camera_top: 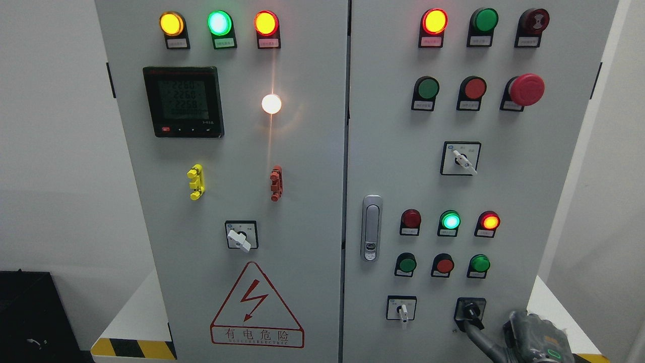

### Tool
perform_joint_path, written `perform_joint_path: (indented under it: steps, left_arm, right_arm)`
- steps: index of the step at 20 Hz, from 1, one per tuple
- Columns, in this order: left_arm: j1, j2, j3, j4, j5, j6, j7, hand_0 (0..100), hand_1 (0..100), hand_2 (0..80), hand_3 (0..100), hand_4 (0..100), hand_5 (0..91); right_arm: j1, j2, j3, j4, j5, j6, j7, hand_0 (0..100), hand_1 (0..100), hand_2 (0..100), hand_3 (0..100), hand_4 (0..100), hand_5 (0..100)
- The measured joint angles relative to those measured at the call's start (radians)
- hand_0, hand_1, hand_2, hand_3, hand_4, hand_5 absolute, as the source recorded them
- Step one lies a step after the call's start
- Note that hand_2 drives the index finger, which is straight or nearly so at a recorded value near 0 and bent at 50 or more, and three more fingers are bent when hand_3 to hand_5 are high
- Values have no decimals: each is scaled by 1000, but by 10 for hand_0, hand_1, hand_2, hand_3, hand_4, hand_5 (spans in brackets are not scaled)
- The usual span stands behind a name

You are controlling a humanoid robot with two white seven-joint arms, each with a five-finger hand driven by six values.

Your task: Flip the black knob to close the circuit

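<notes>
1. Right hand (pixel 506 337) is up at the lower right corner of the cabinet's right door (pixel 504 181); one dark finger (pixel 476 333) reaches up-left and its tip meets the black knob (pixel 470 310); the other fingers look loosely curled by the palm and grip nothing.

2. The job here, as I read it, is a turn and not a push; the fingertip wants to sit against the side of the knob's handle so the force runs around the pivot; pressing straight into the door would only skid off the top.

3. A slow, steady sweep seems wise; a single fingertip on a small lever could slip, and the white-handled selector (pixel 402 311) sits just to the left on the same row, so a slip leftward might bump it.

4. I'd stop once the handle settles in its new position; whether any indicator lamp answers cannot be judged from here.

5. Now the knob itself; a small black rotary handle on a dark square plate, bottom row of the right door, below the lower green button (pixel 479 263); its handle looks tilted off vertical, though the finger hides part of it, so the exact position is hard to call.

6. Left hand is not in view.
</notes>
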Motion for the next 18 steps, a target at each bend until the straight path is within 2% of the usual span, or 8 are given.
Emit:
perform_joint_path:
  steps: [18]
  left_arm:
    - [0, 0, 0, 0, 0, 0, 0, 120, 556, 0, 0, 0, 0]
  right_arm:
    - [7, 12, 6, -25, -4, -9, -10, 0, 0, 892, 1000, 907, 903]
